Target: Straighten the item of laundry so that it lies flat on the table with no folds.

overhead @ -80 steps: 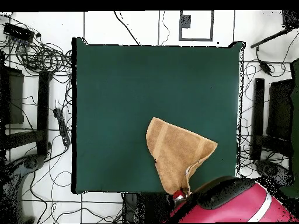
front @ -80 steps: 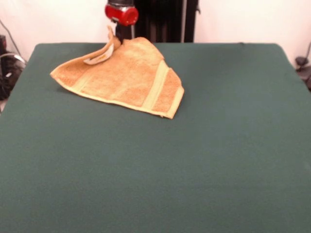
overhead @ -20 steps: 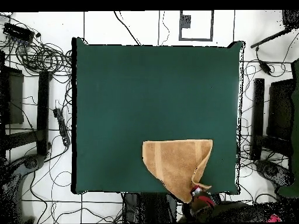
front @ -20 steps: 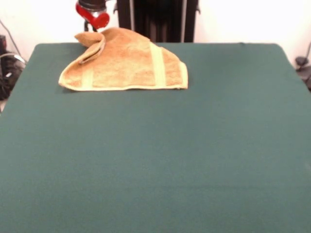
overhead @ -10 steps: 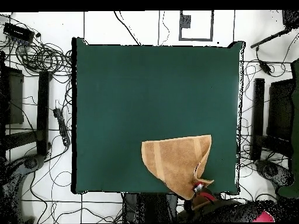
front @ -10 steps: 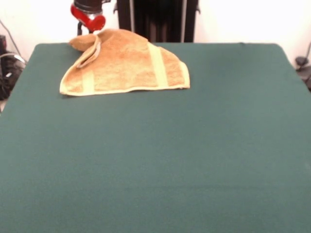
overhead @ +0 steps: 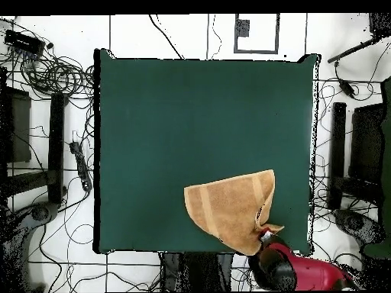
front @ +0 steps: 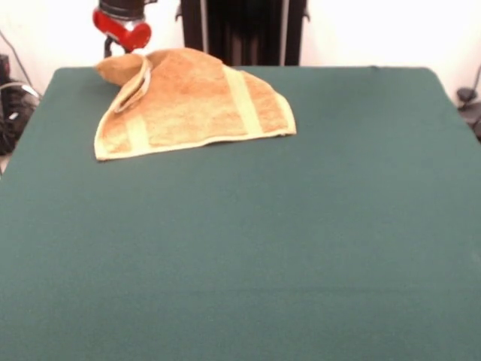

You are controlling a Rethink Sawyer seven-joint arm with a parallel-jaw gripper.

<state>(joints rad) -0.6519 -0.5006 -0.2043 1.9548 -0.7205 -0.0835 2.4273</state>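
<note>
At the bench's [front: 248, 248] far-left corner, front view: towel [front: 192, 101], one corner folded over, raised.
Hand [front: 120, 47]: at that raised corner; grip hidden, cannot tell.

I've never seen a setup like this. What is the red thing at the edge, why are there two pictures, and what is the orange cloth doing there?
Both pictures show one moment. One camera looks across the table; the other hangs above it, looking straight down. The red and black thing is the end of a robot arm, carrying its gripper. The orange cloth is a small towel, lying partly spread near one corner. The gripper meets the towel's raised, folded-over corner and seems to be holding it, though the fingers are hidden. The towel is not flat yet.
</note>
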